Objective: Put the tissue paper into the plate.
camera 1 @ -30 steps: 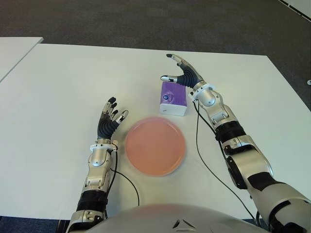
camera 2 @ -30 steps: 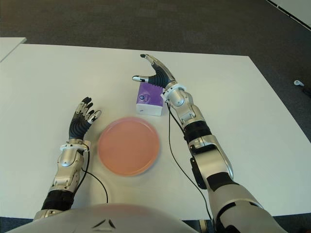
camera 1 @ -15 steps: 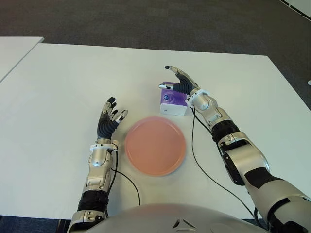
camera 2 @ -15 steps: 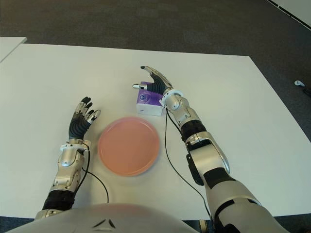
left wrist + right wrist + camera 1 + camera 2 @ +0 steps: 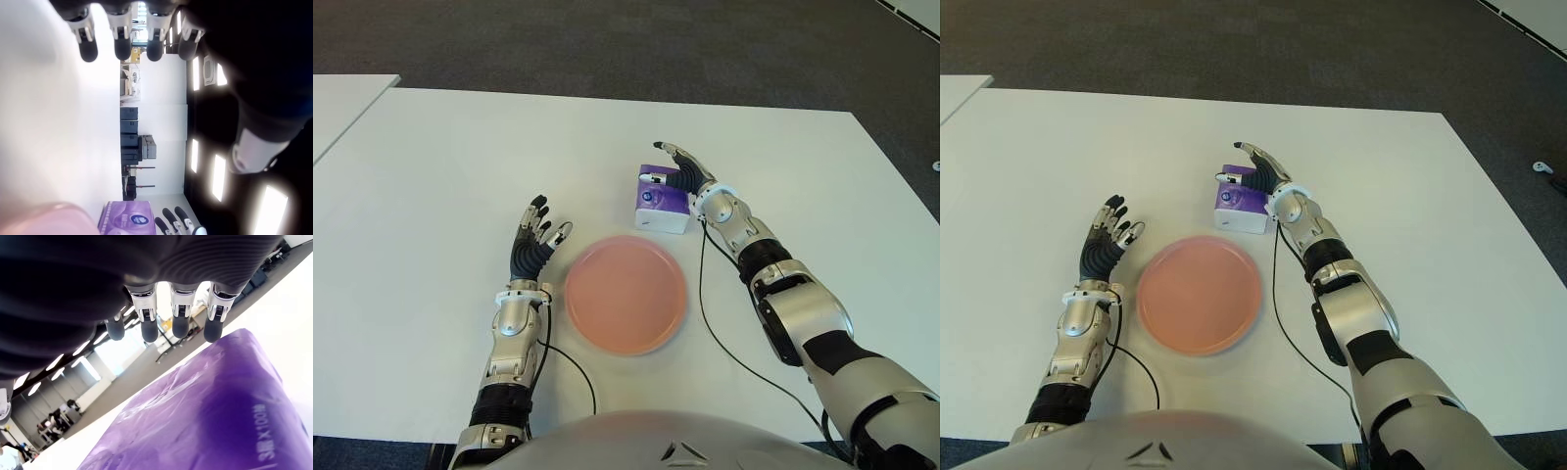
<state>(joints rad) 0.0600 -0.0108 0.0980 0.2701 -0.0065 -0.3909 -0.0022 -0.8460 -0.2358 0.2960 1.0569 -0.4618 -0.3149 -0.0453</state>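
Observation:
A purple tissue pack (image 5: 663, 203) stands on the white table (image 5: 440, 166), just beyond the right rim of a pink plate (image 5: 625, 294). My right hand (image 5: 668, 168) hovers over the pack's far top edge, open. Its straight fingers (image 5: 181, 318) reach beyond the pack's far edge while the thumb sits by the pack's left side; I cannot tell whether they touch it. My left hand (image 5: 533, 238) shows left of the plate, open with fingers (image 5: 117, 44) spread and holding nothing. The left wrist view also catches the pack (image 5: 129, 220) farther off.
A thin black cable (image 5: 703, 294) from the right arm runs over the table right of the plate. A second white table (image 5: 342, 98) stands at the far left. Dark floor (image 5: 607, 39) lies beyond the table's far edge.
My right hand has come down and drawn back toward me, from beyond and above the pack to over its top. The left hand, pack and plate have not moved.

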